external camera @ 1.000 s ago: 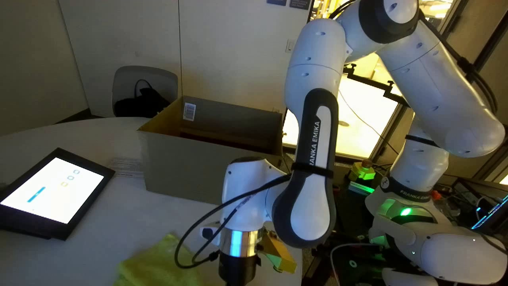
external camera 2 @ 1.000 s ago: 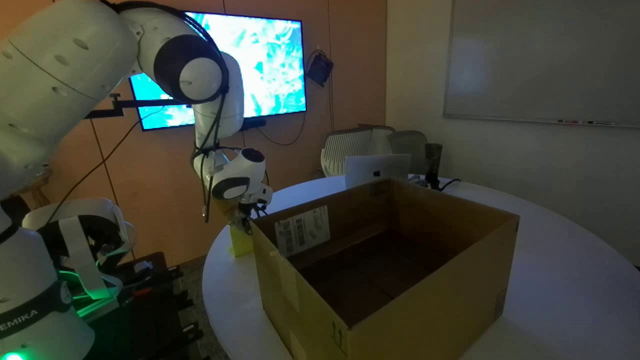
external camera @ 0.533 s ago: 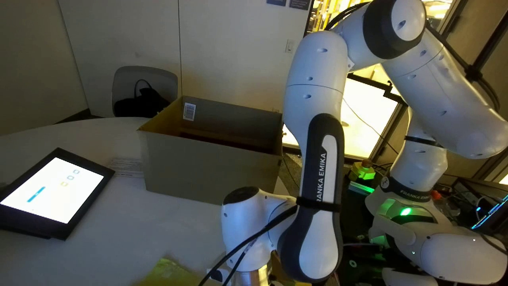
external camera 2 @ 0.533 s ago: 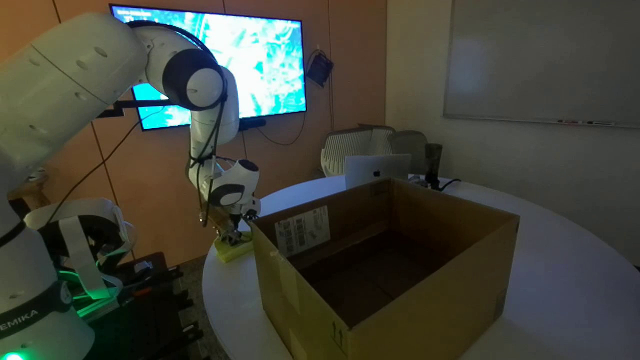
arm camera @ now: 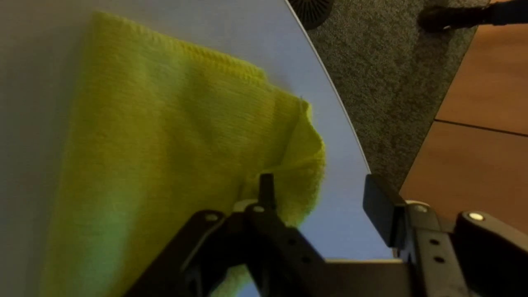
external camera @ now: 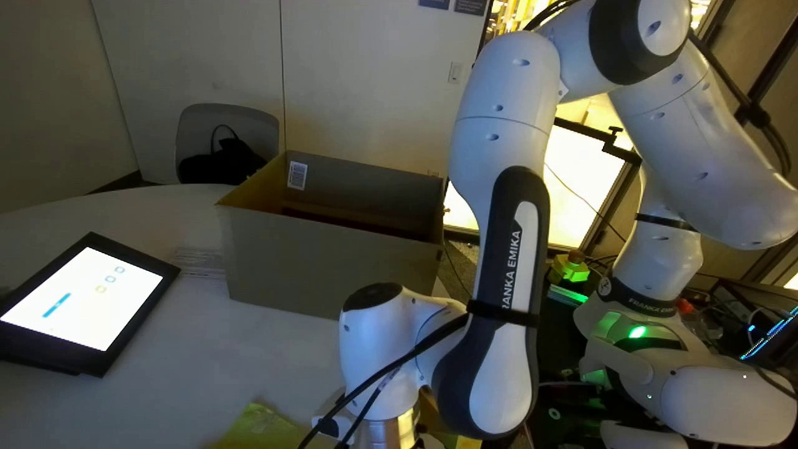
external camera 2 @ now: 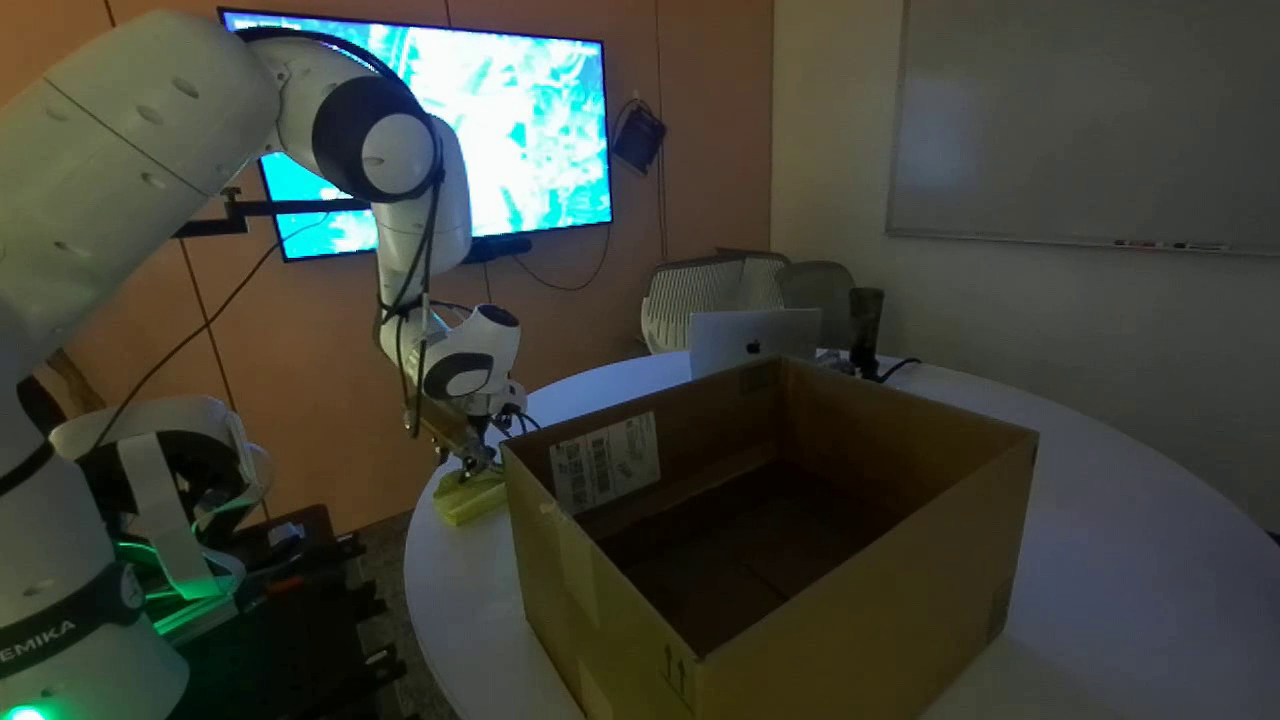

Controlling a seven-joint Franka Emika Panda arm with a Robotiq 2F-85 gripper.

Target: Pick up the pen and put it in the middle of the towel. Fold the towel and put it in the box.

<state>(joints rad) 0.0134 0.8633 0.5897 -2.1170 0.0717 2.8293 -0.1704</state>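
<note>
The gripper point(arm camera: 324, 198) stands released in the wrist view, its fingers well apart, one over the towel point(arm camera: 165, 123) near the lower centre of the frame and the other past the towel's right edge, at the lower right. Whether a fingertip touches the fabric, I cannot tell. Yellow-green and folded in layers, the towel fills much of the left half of that view, its right edge turned up in a loose curl. In both exterior views it lies on the desk point(external camera: 156, 374) near the box point(external camera 2: 850, 560): at the bottom of the frame, left of the arm point(external camera: 499, 249), and in an exterior view left of centre, beyond the box's left corner. The box is open-topped, with a white label point(external camera 2: 605, 462) on an inner wall. A lit tablet point(external camera: 81, 299) lies at the left of the frame in an exterior view.
</note>
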